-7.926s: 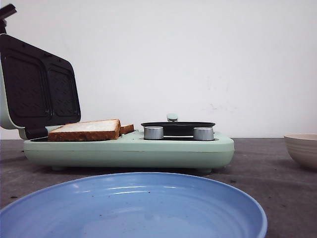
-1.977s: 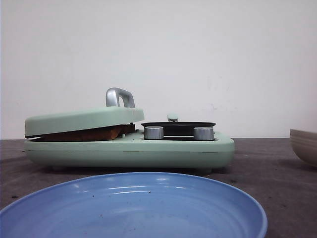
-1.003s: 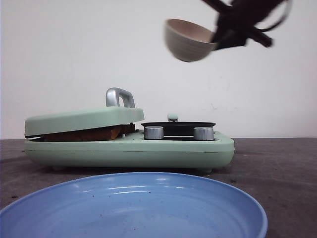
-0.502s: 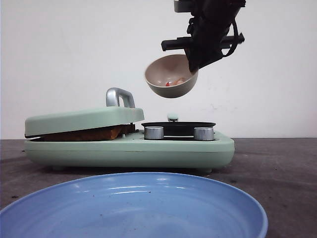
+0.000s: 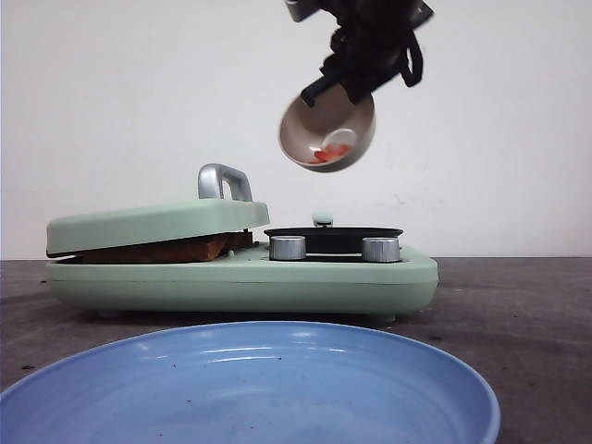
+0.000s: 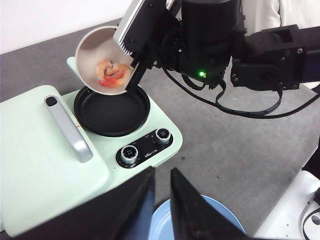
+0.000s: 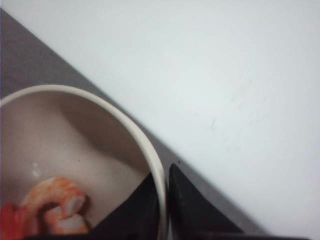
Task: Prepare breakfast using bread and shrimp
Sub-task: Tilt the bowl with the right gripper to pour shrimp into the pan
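The bread (image 5: 159, 250) lies in the mint sandwich maker under its closed lid (image 5: 157, 222); only a brown edge shows. My right gripper (image 7: 162, 180) is shut on the rim of a beige bowl (image 5: 328, 129). The bowl hangs tilted above the black round pan (image 5: 333, 234), and pink shrimp (image 5: 331, 153) lie in its low side. From the left wrist, the bowl (image 6: 100, 55) with the shrimp (image 6: 112, 75) hangs over the far side of the pan (image 6: 111, 109). My left gripper (image 6: 162, 172) is above the near edge of the appliance, its fingers almost together and holding nothing.
A blue plate (image 5: 250, 388) lies in front of the appliance. Two metal knobs (image 5: 287, 248) sit before the pan. A silver handle (image 5: 222, 181) stands on the lid. The right arm (image 6: 220, 45) reaches in over the grey table.
The lid has come down on the bread. My right gripper took the bowl from the table's right side, carried it over the pan, and in the last half second tipped it further.
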`<move>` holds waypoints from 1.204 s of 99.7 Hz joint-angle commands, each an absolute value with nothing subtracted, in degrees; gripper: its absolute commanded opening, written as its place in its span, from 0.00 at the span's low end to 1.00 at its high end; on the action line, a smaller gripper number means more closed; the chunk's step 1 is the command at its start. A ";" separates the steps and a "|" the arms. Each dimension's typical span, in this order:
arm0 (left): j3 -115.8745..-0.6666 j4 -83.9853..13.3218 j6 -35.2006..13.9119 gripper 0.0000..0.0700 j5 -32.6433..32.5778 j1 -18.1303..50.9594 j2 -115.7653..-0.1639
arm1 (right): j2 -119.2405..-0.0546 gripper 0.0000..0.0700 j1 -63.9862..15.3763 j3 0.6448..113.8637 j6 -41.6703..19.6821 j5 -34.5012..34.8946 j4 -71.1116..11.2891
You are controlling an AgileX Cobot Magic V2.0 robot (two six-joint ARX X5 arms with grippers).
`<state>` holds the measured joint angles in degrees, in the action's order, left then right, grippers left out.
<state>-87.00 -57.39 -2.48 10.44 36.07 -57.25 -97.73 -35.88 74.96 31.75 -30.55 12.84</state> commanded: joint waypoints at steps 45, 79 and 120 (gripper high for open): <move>-88.18 -57.54 -2.15 0.01 10.52 36.51 -57.56 | -98.63 0.01 -37.43 76.62 55.68 -33.04 24.53; -88.18 -57.60 -2.13 0.01 10.50 36.51 -57.56 | -98.63 0.01 -37.43 76.62 62.43 -32.32 29.04; -88.18 -57.65 -2.13 0.01 10.50 36.51 -57.56 | -98.63 0.01 -37.43 76.62 67.75 -31.03 31.75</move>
<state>-87.00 -58.08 -2.48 10.44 36.07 -57.25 -97.76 -36.86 74.98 66.04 -31.18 30.02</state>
